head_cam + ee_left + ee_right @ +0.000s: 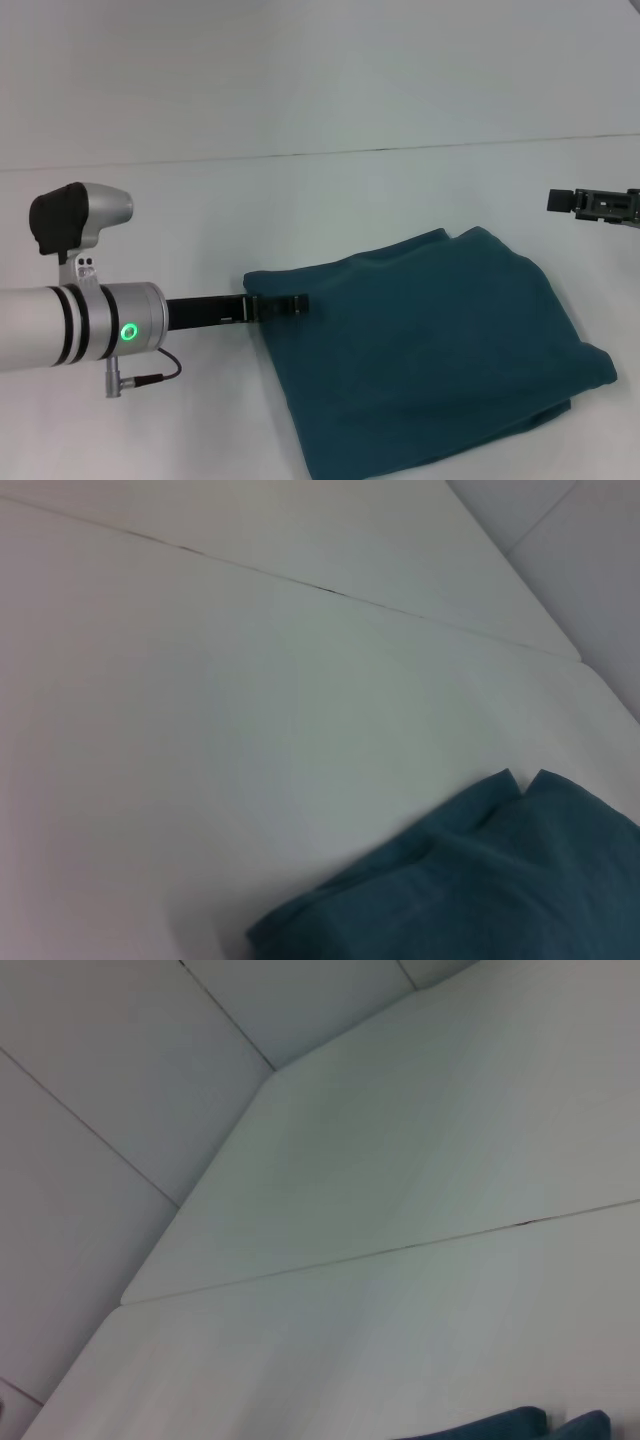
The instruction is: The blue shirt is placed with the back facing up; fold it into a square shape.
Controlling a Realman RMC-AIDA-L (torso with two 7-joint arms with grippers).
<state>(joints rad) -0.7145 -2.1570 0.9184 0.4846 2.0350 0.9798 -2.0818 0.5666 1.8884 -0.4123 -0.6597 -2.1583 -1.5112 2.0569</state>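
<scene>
The blue shirt (430, 350) lies folded into a rough rectangle of several layers on the white table, right of centre in the head view. My left gripper (283, 305) reaches in from the left and sits low at the shirt's far-left edge, over the fabric's corner. My right gripper (588, 204) hovers at the far right, above the table and apart from the shirt. The left wrist view shows the shirt's (480, 880) layered corner, and the right wrist view shows only a sliver of the shirt (540, 1425).
The white table (200, 220) has a thin seam (300, 153) running across its back part. Bare tabletop lies behind and to the left of the shirt. A pale wall rises behind the table.
</scene>
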